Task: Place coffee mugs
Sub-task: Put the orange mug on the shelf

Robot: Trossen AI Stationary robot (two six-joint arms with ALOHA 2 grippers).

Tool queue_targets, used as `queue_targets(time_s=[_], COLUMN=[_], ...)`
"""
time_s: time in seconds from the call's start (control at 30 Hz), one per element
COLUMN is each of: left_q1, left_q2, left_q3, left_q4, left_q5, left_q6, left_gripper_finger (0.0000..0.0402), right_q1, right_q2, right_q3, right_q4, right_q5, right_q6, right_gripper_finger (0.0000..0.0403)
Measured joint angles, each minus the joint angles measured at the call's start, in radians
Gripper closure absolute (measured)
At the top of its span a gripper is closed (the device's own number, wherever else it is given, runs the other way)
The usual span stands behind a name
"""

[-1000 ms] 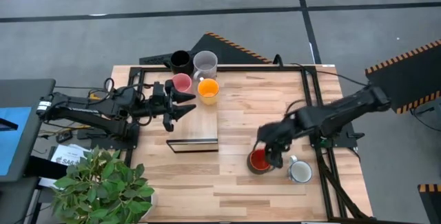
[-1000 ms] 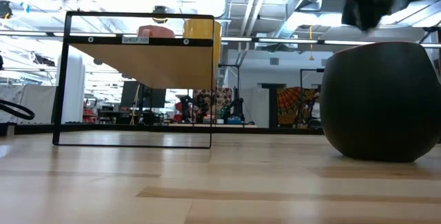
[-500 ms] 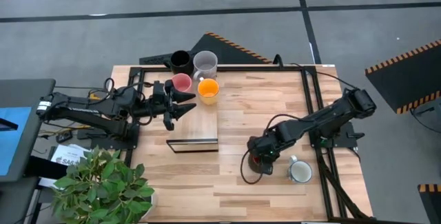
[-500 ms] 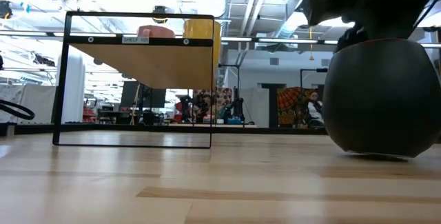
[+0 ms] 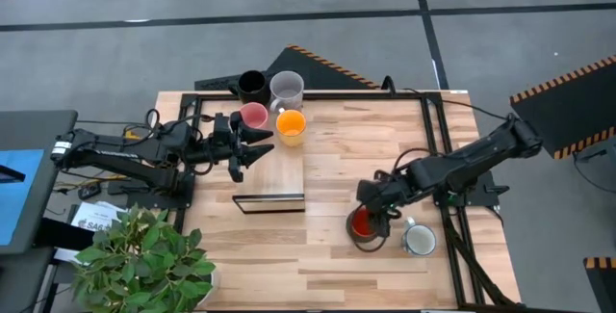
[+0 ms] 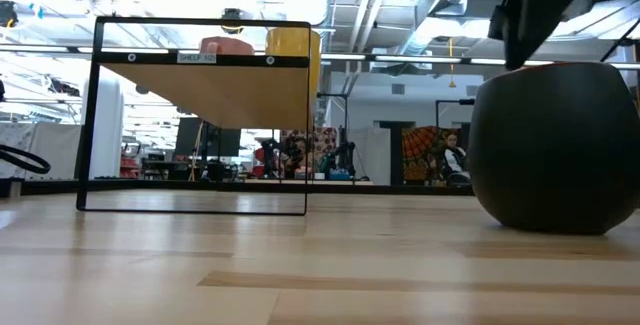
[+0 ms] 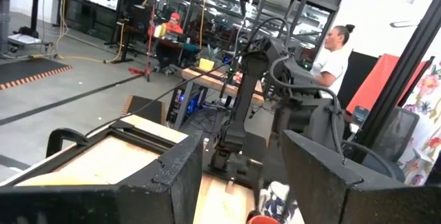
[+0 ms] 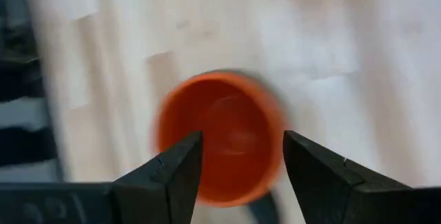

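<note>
The red-orange mug (image 5: 361, 224) stands upright on the table's right half; in the low view it is a dark round body (image 6: 555, 150). My right gripper (image 5: 378, 202) hovers open just above its rim, and the right wrist view looks down into the mug (image 8: 220, 138) between the fingers (image 8: 241, 141). The white mug (image 5: 420, 242) stands right of it. The black (image 5: 252, 84), pale grey (image 5: 287, 88), pink (image 5: 253, 116) and orange-yellow (image 5: 291, 123) mugs cluster at the far edge. My left gripper (image 5: 256, 151) waits open near the pink mug.
A small black-framed shelf with a wooden top (image 5: 269, 200) (image 6: 195, 115) stands mid-table, left of the red-orange mug. A potted plant (image 5: 144, 255) sits at the near left corner. Black rails (image 5: 428, 130) run along the table's right and far sides. A person (image 7: 336, 52) stands beyond the table.
My right gripper dropped down over the red-orange mug and toward the table's left, then rose again and drew back toward the right. The mug rocked a little while the gripper was low and now stands flat in the same spot.
</note>
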Motion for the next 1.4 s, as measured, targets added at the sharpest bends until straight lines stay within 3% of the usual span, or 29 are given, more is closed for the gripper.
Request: queue_targets(time_s=[0.13,0.53,0.63,0.77,0.9,1.03,1.13,1.4], left_q1=[0.0,0.0,0.0,0.002,0.012,0.021,0.021,0.021], left_q2=[0.0,0.0,0.0,-0.018,-0.05,-0.081,-0.099,-0.105], left_q3=[0.0,0.0,0.001,0.031,0.061,0.075,0.073,0.075], left_q4=[0.0,0.006,0.016,0.021,0.021,0.022,0.013,0.002], left_q5=[0.0,0.0,-0.019,-0.04,-0.045,-0.047,-0.046,-0.039], left_q6=[0.0,0.0,0.0,-0.001,0.0,0.0,0.007,-0.002], left_gripper_finger=[0.0222,0.0222,0.0222,0.0222,0.0222,0.0222,0.0222,0.0222], right_q1=[-0.004,-0.016,-0.017,-0.033,-0.094,-0.152,-0.181,-0.278], right_q2=[-0.003,0.254,0.274,0.246,0.186,0.195,0.245,0.484], right_q3=[0.0,0.001,0.021,0.09,0.246,0.482,0.676,1.032], right_q4=[-0.046,-0.057,-0.075,-0.151,-0.172,-0.169,-0.167,-0.242], right_q5=[0.089,0.04,0.04,0.037,0.022,0.145,0.24,0.256], right_q6=[0.007,-0.05,-0.06,-0.108,-0.141,-0.195,-0.27,-0.349], right_gripper_finger=[0.0175,0.0185,0.0236,0.0361,0.0358,0.0358,0.0358,0.0358])
